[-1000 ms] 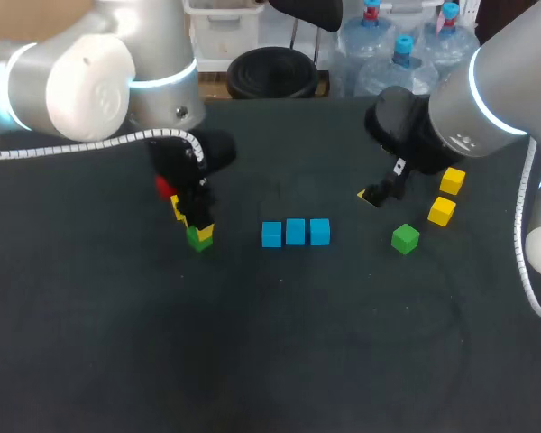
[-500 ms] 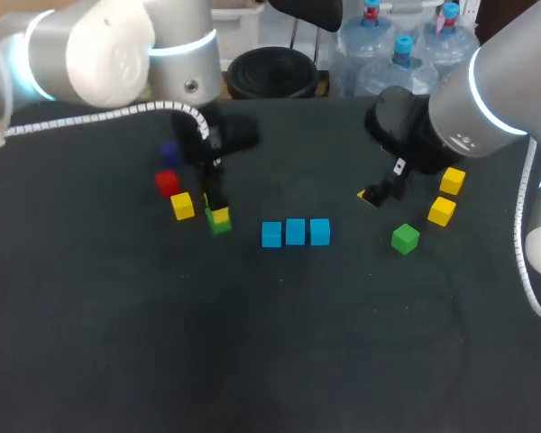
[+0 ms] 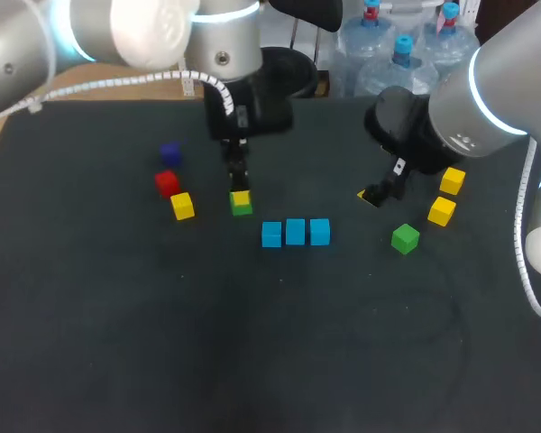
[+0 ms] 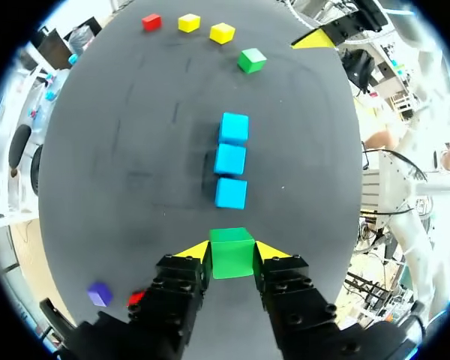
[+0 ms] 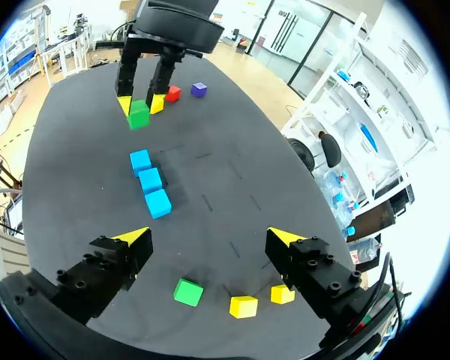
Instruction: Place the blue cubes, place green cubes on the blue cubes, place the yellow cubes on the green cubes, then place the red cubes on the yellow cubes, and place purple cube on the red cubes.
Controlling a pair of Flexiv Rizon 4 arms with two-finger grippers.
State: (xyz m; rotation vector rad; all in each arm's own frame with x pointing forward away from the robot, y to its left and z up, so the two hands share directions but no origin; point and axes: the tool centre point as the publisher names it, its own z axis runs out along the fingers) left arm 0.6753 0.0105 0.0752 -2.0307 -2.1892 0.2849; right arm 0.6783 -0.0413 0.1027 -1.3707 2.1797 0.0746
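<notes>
The table [image 3: 117, 343] looks matt and cloth-like, the blue cubes [image 3: 295, 232] smooth, the right arm [image 3: 496, 81] slightly glossy.

The table [image 3: 252, 361] is plain dark charcoal. The three blue cubes [image 3: 271, 234] [image 3: 295, 232] [image 3: 319, 232] are bright sky blue. The green cube [image 4: 231, 262] in the left gripper [image 4: 232, 251] is vivid green, like the second green cube [image 3: 405, 238] toward the table's right edge. The yellow cubes [image 3: 452, 181] [image 3: 442, 211] [image 3: 183, 207] are golden, the red cube [image 3: 167, 184] is scarlet, and the purple cube [image 3: 169, 153] is deep violet. The left gripper and the right gripper [image 5: 210, 238] are black with yellow tips. The left arm [image 3: 117, 27] and right arm [image 3: 496, 90] are silver-white with glowing pale-blue rings.
</notes>
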